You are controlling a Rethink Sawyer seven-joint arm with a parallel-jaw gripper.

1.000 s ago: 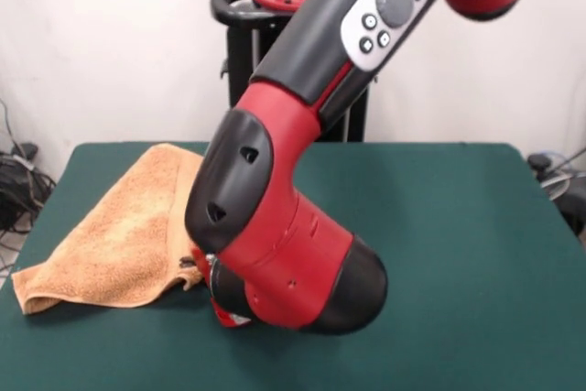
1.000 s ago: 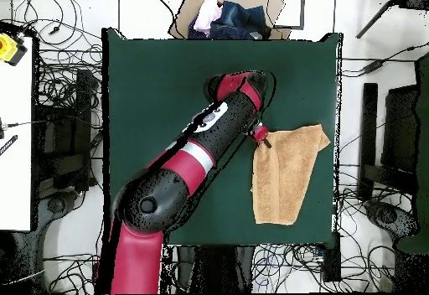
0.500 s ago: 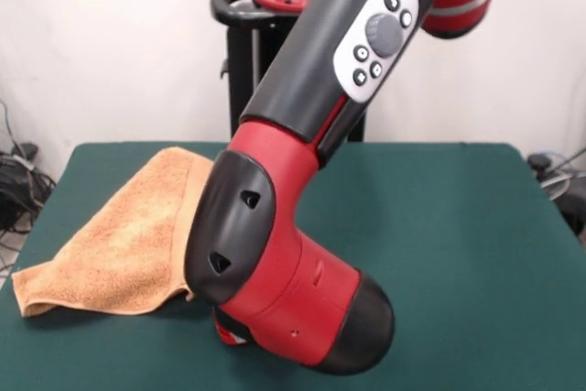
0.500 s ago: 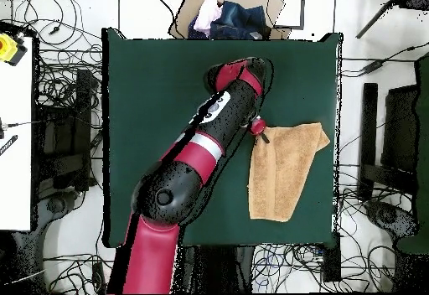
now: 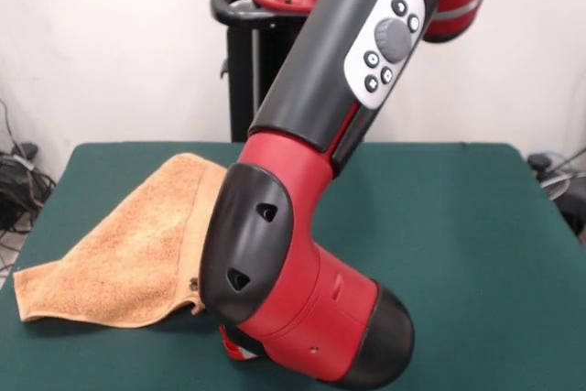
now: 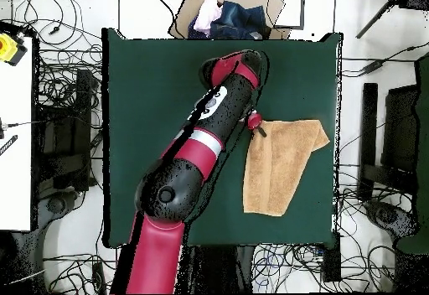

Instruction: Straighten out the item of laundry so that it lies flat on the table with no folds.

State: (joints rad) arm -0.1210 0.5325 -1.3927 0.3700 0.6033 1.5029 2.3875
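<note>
The item of laundry, an orange-tan towel [image 5: 128,244], lies on the left part of the green table [image 5: 458,226]. One flap is folded over and its near-left corner points out. In the overhead view the towel [image 6: 276,166] sits on the right side of the table [image 6: 159,90]. My gripper [image 6: 258,128] is at the towel's upper left corner and is shut on it. The front view shows only a dark bit of the gripper [image 5: 195,285] at the towel's edge, with the rest hidden behind the big red and black arm.
A cardboard box with clothes [image 6: 226,19] stands beyond the table's top edge in the overhead view. Cables lie on the floor all round. The towel's right corner [image 6: 323,132] is close to the table's right edge.
My gripper has moved left and slightly up in the overhead view, dragging the towel's corner with it. The towel's right corner has stayed close to the table's right edge.
</note>
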